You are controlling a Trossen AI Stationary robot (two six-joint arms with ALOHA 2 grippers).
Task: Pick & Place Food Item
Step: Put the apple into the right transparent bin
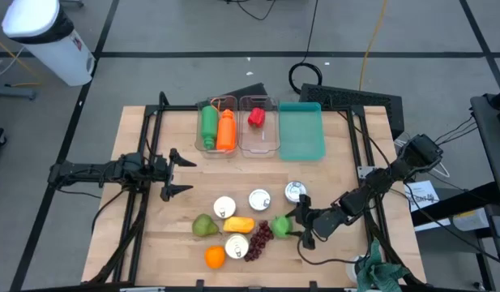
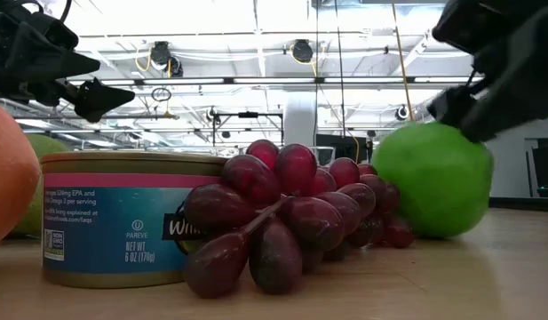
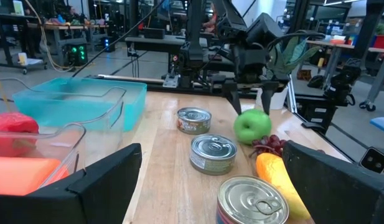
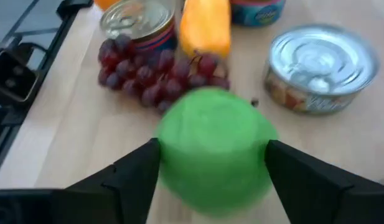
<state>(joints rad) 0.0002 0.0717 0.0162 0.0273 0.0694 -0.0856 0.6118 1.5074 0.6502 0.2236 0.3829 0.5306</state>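
Right gripper point(image 4: 210, 165) straddles the green apple point(image 4: 211, 149), fingers apart.

The right claw point(image 4: 211, 171) straddles a green apple point(image 4: 213, 149), one dark finger at its nine o'clock side, the other at three. Beyond it on the wooden counter point(image 4: 67, 149) lie red grapes point(image 4: 151, 74), a yellow pepper point(image 4: 205, 26) and three tins point(image 4: 319, 65).

The wooden table point(image 1: 339, 166) carries three bins point(image 1: 259, 126) at the back, and cans point(image 1: 258, 199), grapes point(image 1: 258, 238), an apple point(image 1: 281, 226) and an orange point(image 1: 215, 257) near the front.
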